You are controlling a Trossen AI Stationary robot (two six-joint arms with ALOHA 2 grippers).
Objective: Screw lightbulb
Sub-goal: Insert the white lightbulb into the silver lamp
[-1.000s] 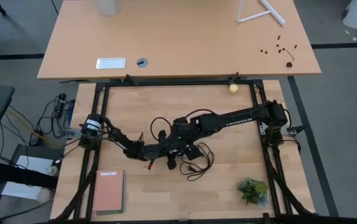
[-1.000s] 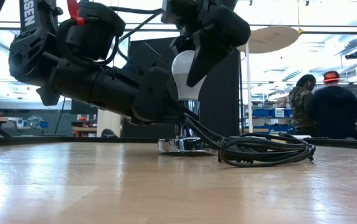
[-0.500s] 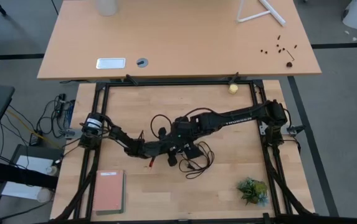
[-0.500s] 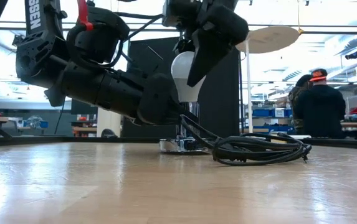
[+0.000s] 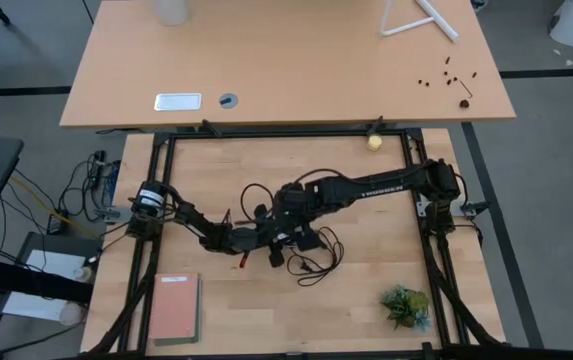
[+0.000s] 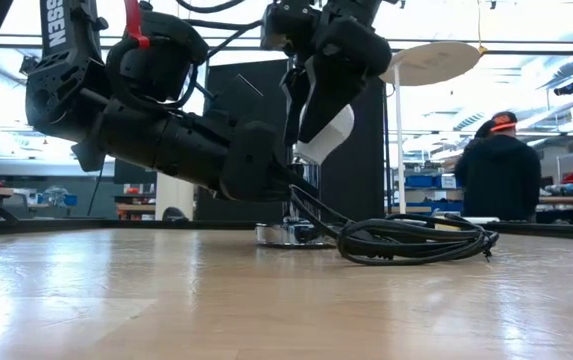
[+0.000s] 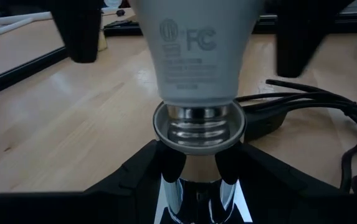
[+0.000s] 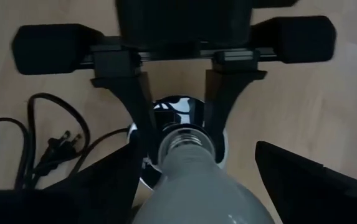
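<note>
High view: both dark arms meet over the middle of the pale wooden table [image 5: 366, 270]. The left gripper [image 5: 266, 238] reaches in from the left post, the right gripper [image 5: 288, 214] from the right, with a coiled black cord [image 5: 311, 262] just beside them. A pink book [image 5: 175, 306] lies near the front left corner, a small green plant [image 5: 406, 306] near the front right, and a small yellowish ball [image 5: 374, 142] at the far edge.

Low view: the small white frosted lightbulb [image 6: 324, 137] stands tilted in the socket between the right gripper's open fingers [image 6: 318, 92], above the round silver socket disc [image 6: 291, 235] that rests on the table. The black cord lies beside the disc. A person in dark clothing [image 6: 499, 172] stands in the room behind.

Left wrist view: the left gripper's fingers [image 7: 146, 168] clasp the silver socket neck [image 7: 198, 127] from both sides; the bulb's threaded base sits in its cup.

Right wrist view: the bulb [image 8: 198, 180] is between the right gripper's open pads, its base in the socket.
</note>
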